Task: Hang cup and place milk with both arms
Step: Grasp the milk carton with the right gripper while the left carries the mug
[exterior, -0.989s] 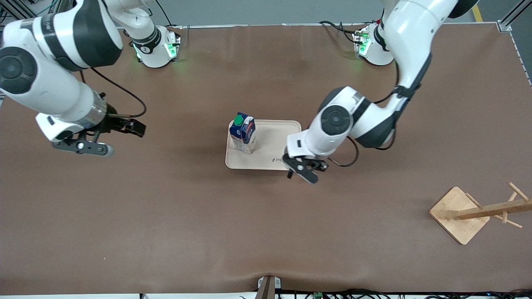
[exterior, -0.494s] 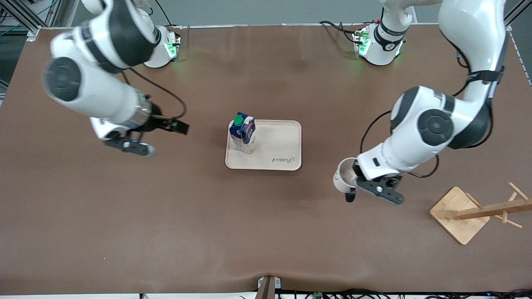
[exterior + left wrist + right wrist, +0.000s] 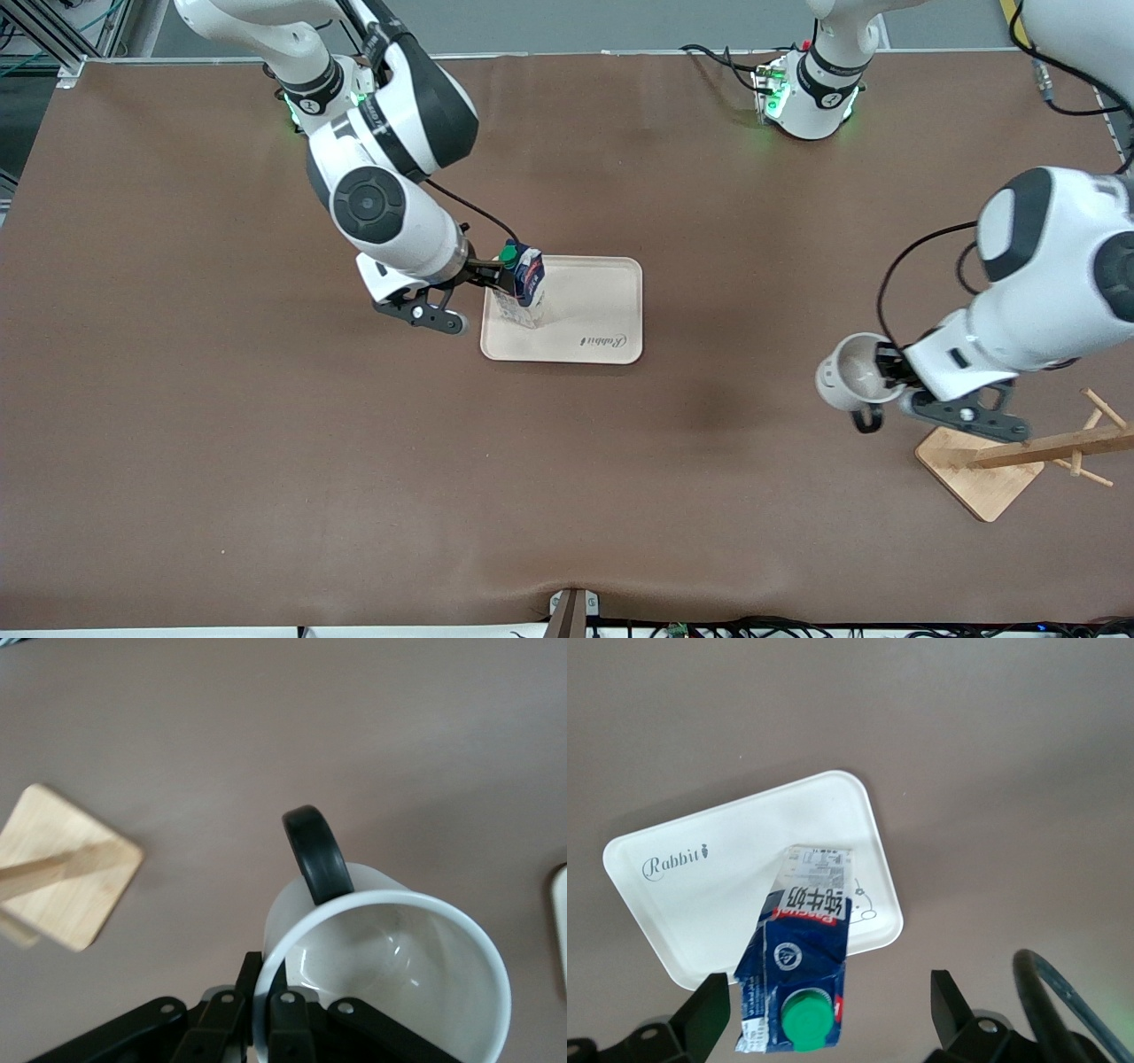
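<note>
The milk [image 3: 524,282] stands upright on the beige tray [image 3: 595,301], at the tray's end toward the right arm. My right gripper [image 3: 493,271] is open beside the carton's top; in the right wrist view the milk [image 3: 799,948] sits between the spread fingers of the right gripper [image 3: 828,1017]. My left gripper [image 3: 886,376] is shut on the rim of the white cup [image 3: 844,377], held tilted above the table beside the wooden rack [image 3: 982,461]. In the left wrist view, the left gripper [image 3: 266,997] pinches the cup [image 3: 390,966] wall, black handle [image 3: 315,855] pointing away. The smiley face is hidden.
The wooden rack has a square base [image 3: 62,870] and slanted pegs [image 3: 1076,443], near the left arm's end of the table. The tray also shows in the right wrist view [image 3: 718,873]. Brown table surface surrounds everything.
My left arm has carried the cup away from the tray to beside the wooden rack. My right arm has swung in from its end of the table to the milk carton.
</note>
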